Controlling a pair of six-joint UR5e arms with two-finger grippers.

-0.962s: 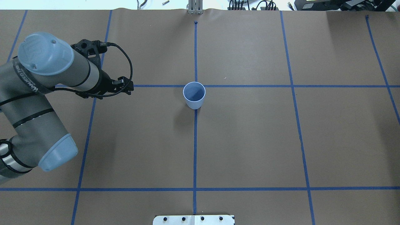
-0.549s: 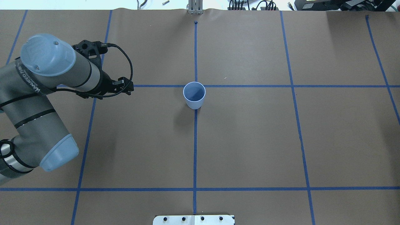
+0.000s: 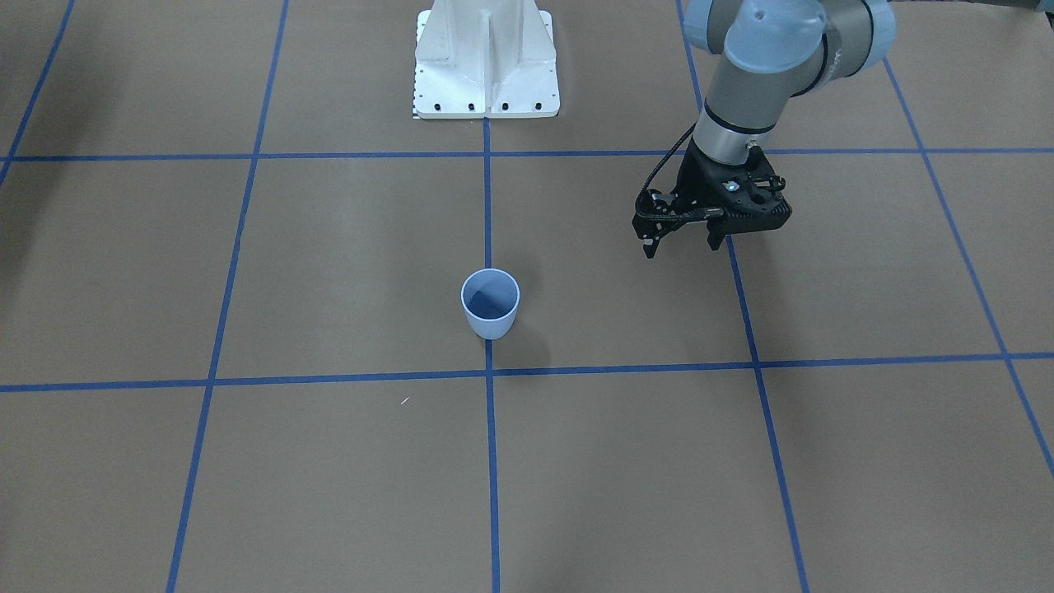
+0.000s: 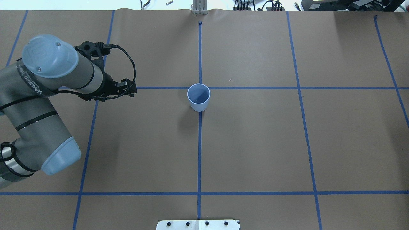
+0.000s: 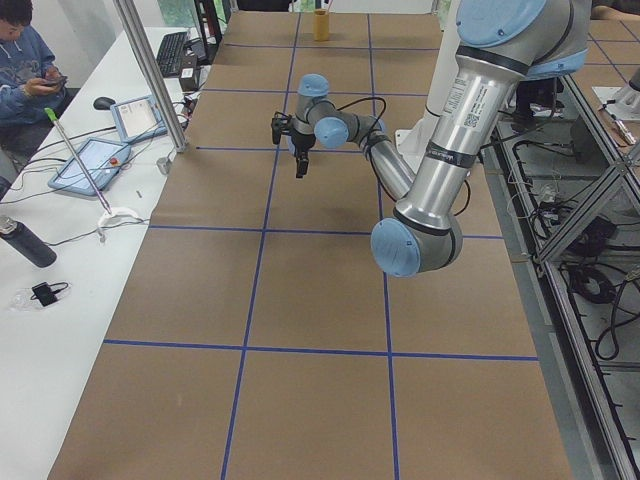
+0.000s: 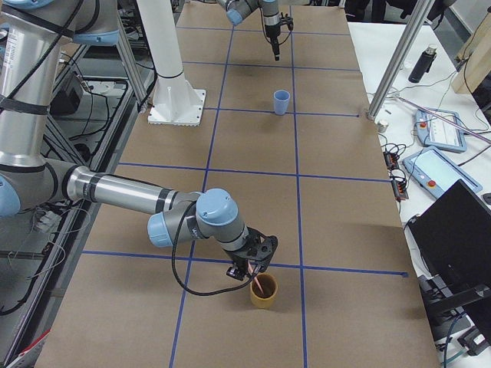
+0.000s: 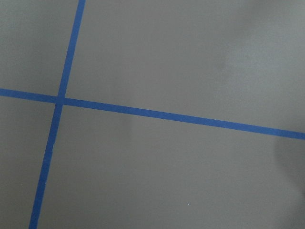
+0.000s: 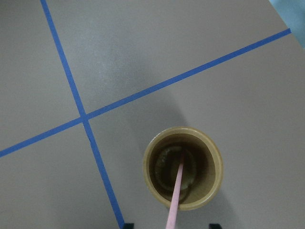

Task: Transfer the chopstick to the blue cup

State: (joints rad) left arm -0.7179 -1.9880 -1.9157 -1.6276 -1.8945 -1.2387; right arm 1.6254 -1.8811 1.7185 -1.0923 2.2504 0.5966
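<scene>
The chopstick (image 8: 177, 191) is a thin pink stick leaning inside a tan cup (image 8: 209, 152), far from the blue cup. My right gripper (image 8: 170, 225) hangs just above that tan cup (image 6: 265, 297), open, its two fingertips on either side of the chopstick's (image 6: 261, 285) upper end. Upright and empty, the blue cup (image 4: 198, 97) stands at the table's centre on a tape line, also in the front view (image 3: 491, 309). My left gripper (image 3: 683, 240) hovers open and empty over the paper, well to the cup's side (image 4: 127, 88).
Blue tape lines grid the brown paper. The white robot base (image 3: 486, 58) stands at the table's near edge. A side table holds tablets (image 5: 90, 165) and a bottle (image 5: 25, 240), with a seated person (image 5: 25, 60) and a metal post (image 5: 150, 80).
The left arm's elbow and wrist joints have drifted slightly to the right; its gripper and the blue cup stay where they were.
</scene>
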